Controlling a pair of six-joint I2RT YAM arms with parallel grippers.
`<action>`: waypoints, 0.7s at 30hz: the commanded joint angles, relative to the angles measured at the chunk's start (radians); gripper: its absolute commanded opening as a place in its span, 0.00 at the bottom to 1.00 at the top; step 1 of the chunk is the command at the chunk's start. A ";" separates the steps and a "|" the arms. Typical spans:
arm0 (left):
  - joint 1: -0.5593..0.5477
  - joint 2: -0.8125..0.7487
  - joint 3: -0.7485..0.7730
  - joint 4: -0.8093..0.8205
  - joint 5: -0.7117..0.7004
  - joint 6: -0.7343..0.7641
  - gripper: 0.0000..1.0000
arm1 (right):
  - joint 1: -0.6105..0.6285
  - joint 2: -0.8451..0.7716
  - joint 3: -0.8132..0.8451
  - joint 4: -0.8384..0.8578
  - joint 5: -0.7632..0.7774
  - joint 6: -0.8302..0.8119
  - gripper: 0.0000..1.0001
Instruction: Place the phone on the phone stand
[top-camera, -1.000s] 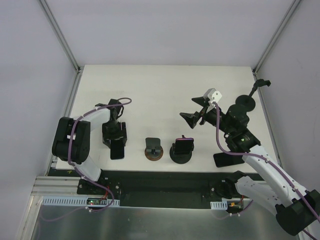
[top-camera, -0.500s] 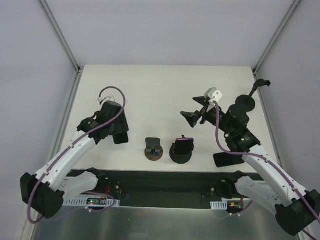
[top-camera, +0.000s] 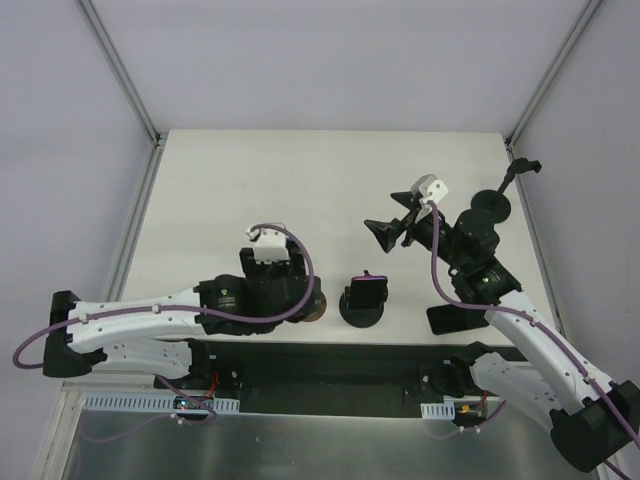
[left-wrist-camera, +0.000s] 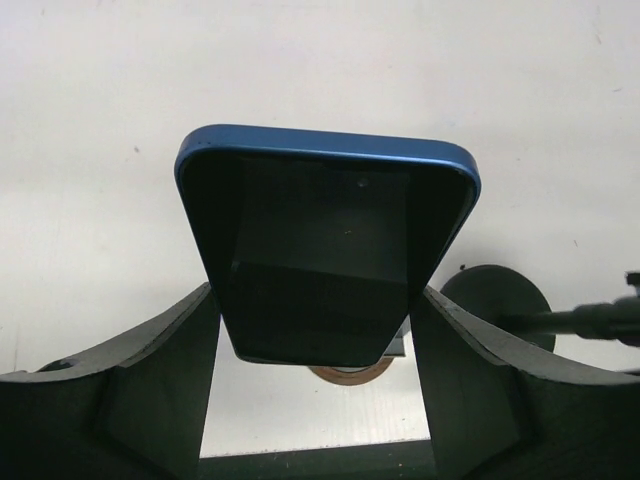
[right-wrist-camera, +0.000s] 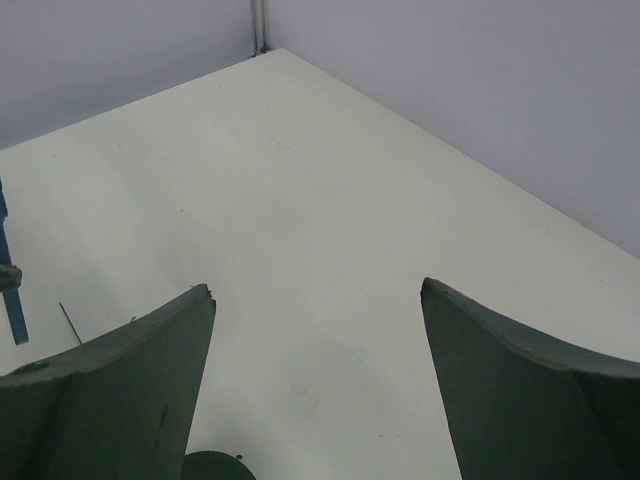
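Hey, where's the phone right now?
In the left wrist view, the phone is clamped between the fingers of the left gripper, right by the brown-based stand, with the black round stand to its right.

top camera sits high on the near side, looking straight down on the whole table (top-camera: 330, 170). left wrist camera is in tight, the phone (left-wrist-camera: 325, 250) filling its frame, the round black base (left-wrist-camera: 495, 295) just beyond, same one the top view catches. right wrist camera looks low across that table to the corner of the walls (right-wrist-camera: 450, 100).
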 joint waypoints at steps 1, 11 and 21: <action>-0.129 0.069 0.077 0.016 -0.364 -0.061 0.00 | -0.005 -0.035 -0.003 0.056 0.013 -0.009 0.86; -0.189 0.167 0.041 0.017 -0.404 -0.237 0.00 | -0.004 -0.021 -0.003 0.094 -0.013 0.026 0.86; -0.207 0.232 0.008 0.017 -0.364 -0.340 0.00 | -0.005 -0.006 -0.008 0.128 -0.034 0.055 0.86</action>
